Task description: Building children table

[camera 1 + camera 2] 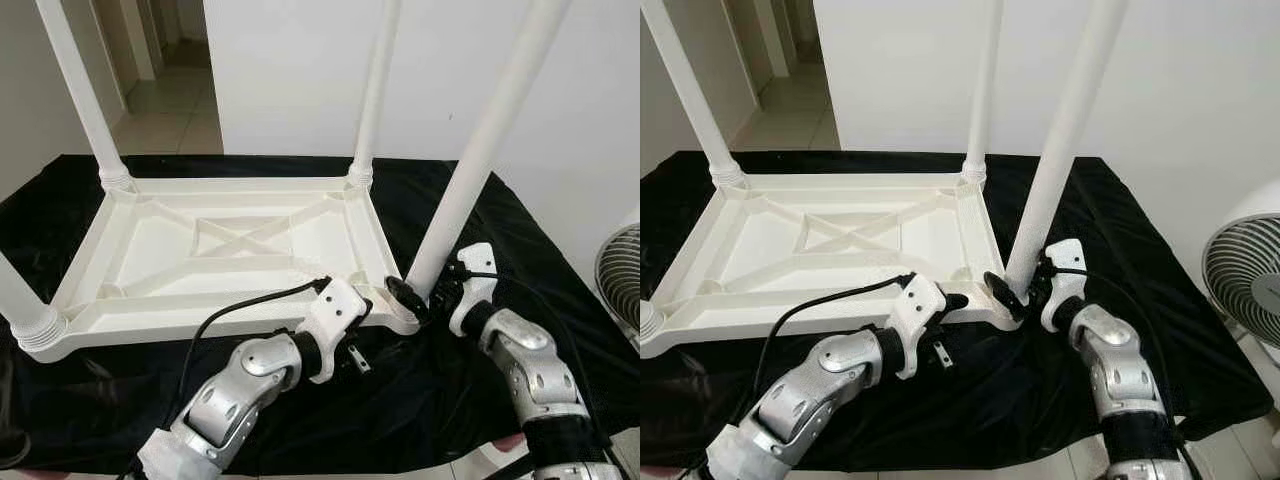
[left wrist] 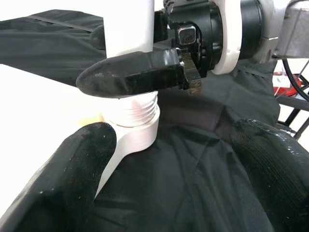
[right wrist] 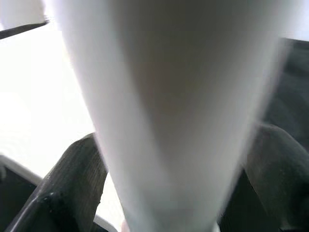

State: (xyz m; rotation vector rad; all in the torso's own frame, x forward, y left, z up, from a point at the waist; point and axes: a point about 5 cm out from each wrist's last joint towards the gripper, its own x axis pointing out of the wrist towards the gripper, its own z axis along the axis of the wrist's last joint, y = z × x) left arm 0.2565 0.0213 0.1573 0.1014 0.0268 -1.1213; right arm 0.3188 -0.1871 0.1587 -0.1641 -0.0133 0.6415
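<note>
A white plastic children's table [image 1: 160, 245] lies upside down on a black cloth. Three legs stand in its corners: far left [image 1: 85, 100], far right [image 1: 375, 90] and near left [image 1: 20, 300]. The fourth leg [image 1: 475, 160] stands tilted at the near right corner, its threaded end [image 2: 133, 108] in the corner socket [image 2: 140, 137]. My right gripper [image 1: 420, 295] is shut on this leg just above the socket; its fingers [image 3: 67, 188] flank the leg. My left gripper [image 1: 362, 335] is open beside the same corner, one finger [image 2: 72, 174] against the table's edge.
The black cloth [image 1: 440, 400] covers the work table under the children's table. A standing fan [image 1: 1245, 270] is close on the right. A white wall [image 1: 290, 70] rises behind the table, and a doorway to a hallway [image 1: 165, 90] opens at the far left.
</note>
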